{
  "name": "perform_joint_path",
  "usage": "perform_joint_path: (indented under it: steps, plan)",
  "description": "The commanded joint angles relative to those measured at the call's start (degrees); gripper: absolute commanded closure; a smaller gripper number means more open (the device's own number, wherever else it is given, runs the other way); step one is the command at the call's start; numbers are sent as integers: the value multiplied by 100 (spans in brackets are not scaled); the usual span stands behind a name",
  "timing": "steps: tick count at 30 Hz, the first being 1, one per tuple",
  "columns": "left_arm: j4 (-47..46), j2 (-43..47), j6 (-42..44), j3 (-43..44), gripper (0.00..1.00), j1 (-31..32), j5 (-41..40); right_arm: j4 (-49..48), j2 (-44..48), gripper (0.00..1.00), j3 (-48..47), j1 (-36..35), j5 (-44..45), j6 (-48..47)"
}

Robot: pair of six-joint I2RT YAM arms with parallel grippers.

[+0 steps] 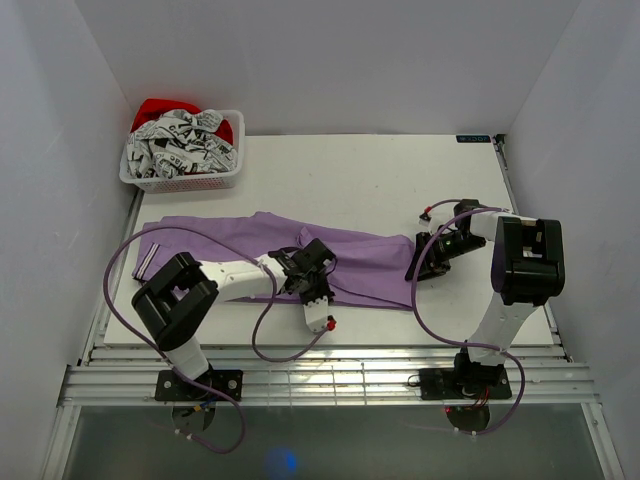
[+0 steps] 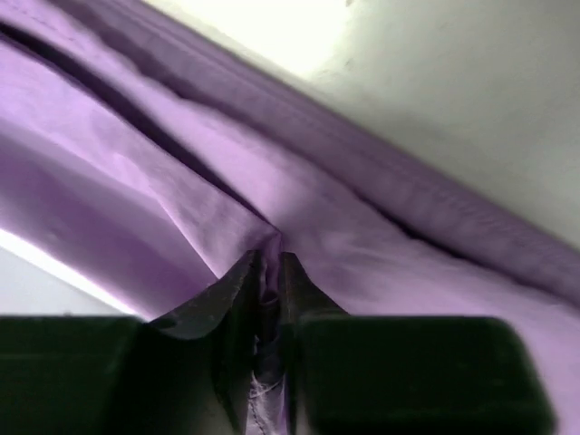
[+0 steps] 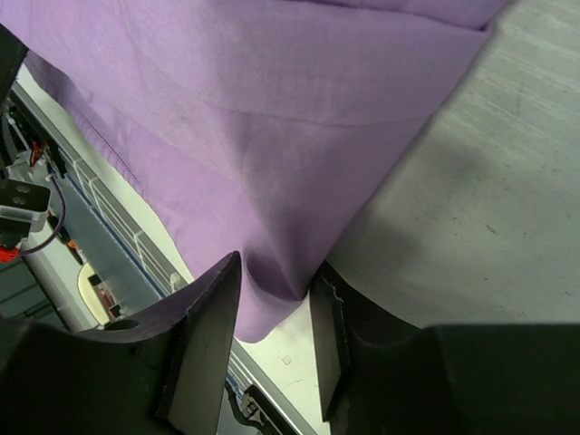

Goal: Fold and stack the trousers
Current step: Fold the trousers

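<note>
The lilac trousers (image 1: 230, 240) lie spread lengthwise across the white table (image 1: 380, 180), their pale striped waistband (image 1: 148, 255) at the left end. My left gripper (image 1: 305, 262) is down on the middle of the cloth. In the left wrist view this gripper (image 2: 269, 272) is shut on a thin raised pinch of the purple trousers (image 2: 362, 245). My right gripper (image 1: 420, 268) sits at the trousers' right end. In the right wrist view the trousers' (image 3: 272, 109) corner is bunched into a fold between the right gripper's (image 3: 276, 290) jaws, touching both fingers.
A white basket (image 1: 183, 150) filled with patterned and red clothes stands at the back left corner. White walls enclose the table on three sides. A slatted metal rail (image 1: 330, 385) runs along the near edge by the arm bases.
</note>
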State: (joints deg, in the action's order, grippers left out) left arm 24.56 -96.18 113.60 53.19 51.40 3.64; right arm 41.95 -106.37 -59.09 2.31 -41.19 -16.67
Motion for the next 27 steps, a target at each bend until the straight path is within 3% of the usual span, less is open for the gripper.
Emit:
perform_joint_path:
  steps: [1,5,11,16,21,22,25,27]
  plan:
    - [-418,214,472,182,77,11,119,-152,-253,57,152,24,814,-284]
    - [329,301,-153,770,100,11,540,-188,-183,67,161,33,849,-285]
    - [1577,565,-1399,1334,100,-15,1209,-196,-148,75,170,68,937,-267]
    - [2369,846,-1894,1221,100,-51,1648,-188,-130,91,179,86,999,-276]
    - [2773,882,-2499,913,100,-68,2026,-118,-104,92,152,95,1052,-293]
    - [2756,856,-2640,843,97,-103,2070,-91,-104,92,152,95,1052,-319]
    - [2572,707,-3402,658,67,-235,2307,-30,-121,92,143,95,1069,-381]
    - [2423,680,-3861,736,31,-358,2553,14,-174,92,117,95,1043,-425]
